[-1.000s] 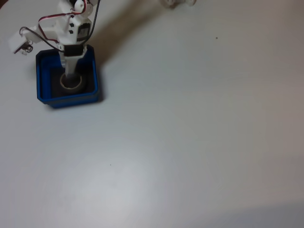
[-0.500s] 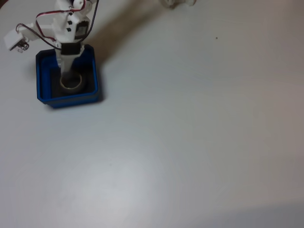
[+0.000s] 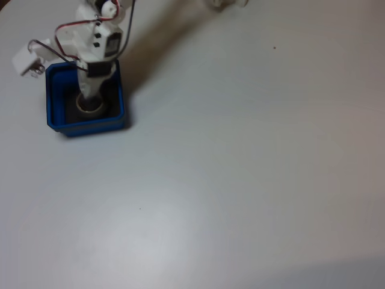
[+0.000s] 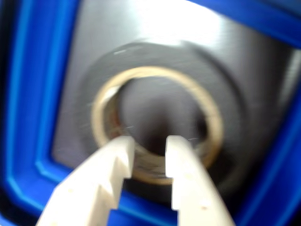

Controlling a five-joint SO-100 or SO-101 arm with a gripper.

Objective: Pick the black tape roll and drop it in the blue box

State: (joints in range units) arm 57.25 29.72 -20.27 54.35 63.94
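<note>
The small black tape ring with beige core [image 4: 157,132] is seen lying flat inside the square blue plastic box [image 3: 54,117], near the table's [image 3: 240,180] far-left corner in the fixed view. The white end effector [image 4: 149,153] is held slightly parted above it, gripping nothing.

A plain pale grey-white tabletop [image 3: 240,168] fills the fixed view, smooth and matte, with a tiny dark speck [image 3: 274,47] near the upper right and another [image 3: 141,209] lower left. Soft light falls evenly; a broad diffuse shadow [image 3: 162,36] slants across the top, and the lower right corner darkens slightly
</note>
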